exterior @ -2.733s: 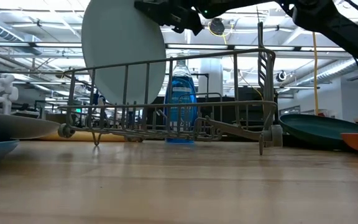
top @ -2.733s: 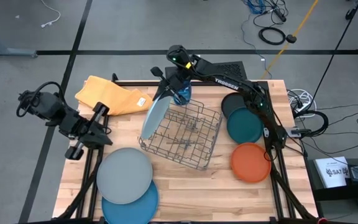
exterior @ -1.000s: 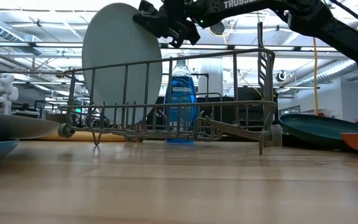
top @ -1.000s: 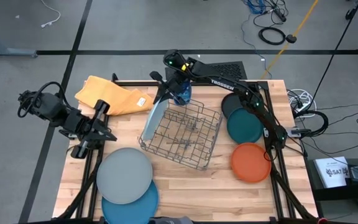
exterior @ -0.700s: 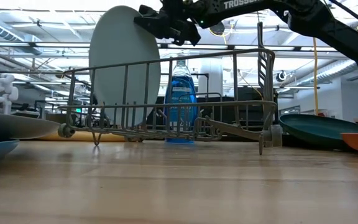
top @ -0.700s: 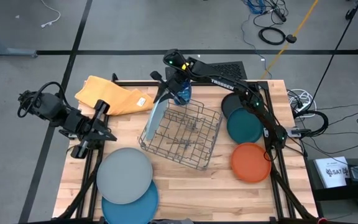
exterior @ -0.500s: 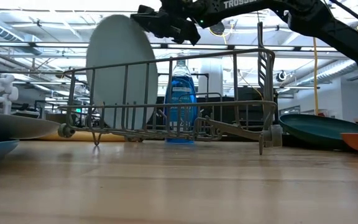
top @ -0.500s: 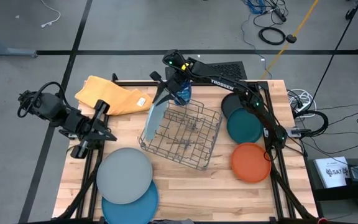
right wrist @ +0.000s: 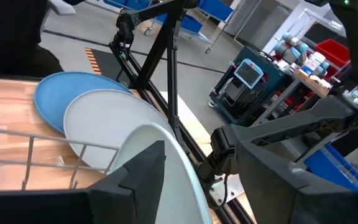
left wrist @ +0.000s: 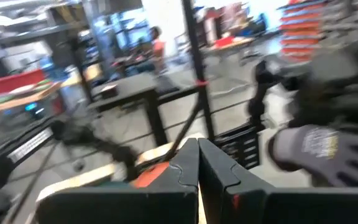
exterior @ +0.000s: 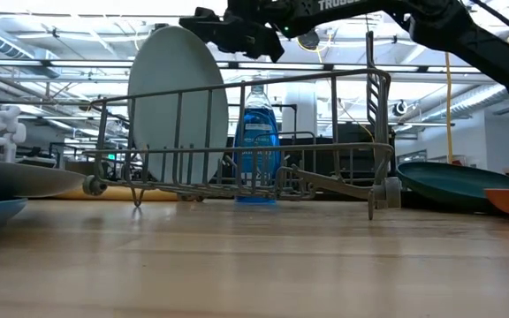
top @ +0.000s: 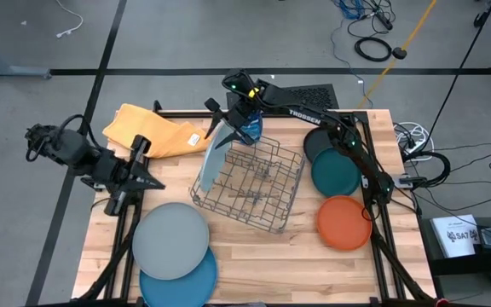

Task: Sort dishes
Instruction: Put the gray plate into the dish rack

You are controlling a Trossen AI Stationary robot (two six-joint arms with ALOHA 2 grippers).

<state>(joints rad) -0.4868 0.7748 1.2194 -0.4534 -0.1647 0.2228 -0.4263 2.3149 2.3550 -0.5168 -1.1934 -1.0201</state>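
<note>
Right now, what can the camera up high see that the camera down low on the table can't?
Only the high view shows the black plate and the left gripper waiting by the table's left edge. Both views show that the light blue plate stands upright on its edge inside the wire rack. Both show the folded yellow cloth, the blue soap bottle, the teal plate, and the right gripper, open just above the light blue plate.

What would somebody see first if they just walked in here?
Probably the light blue plate standing on edge at one end of the wire rack, with the right pincer open just above its rim. Next, the blue soap bottle behind the rack.
</note>
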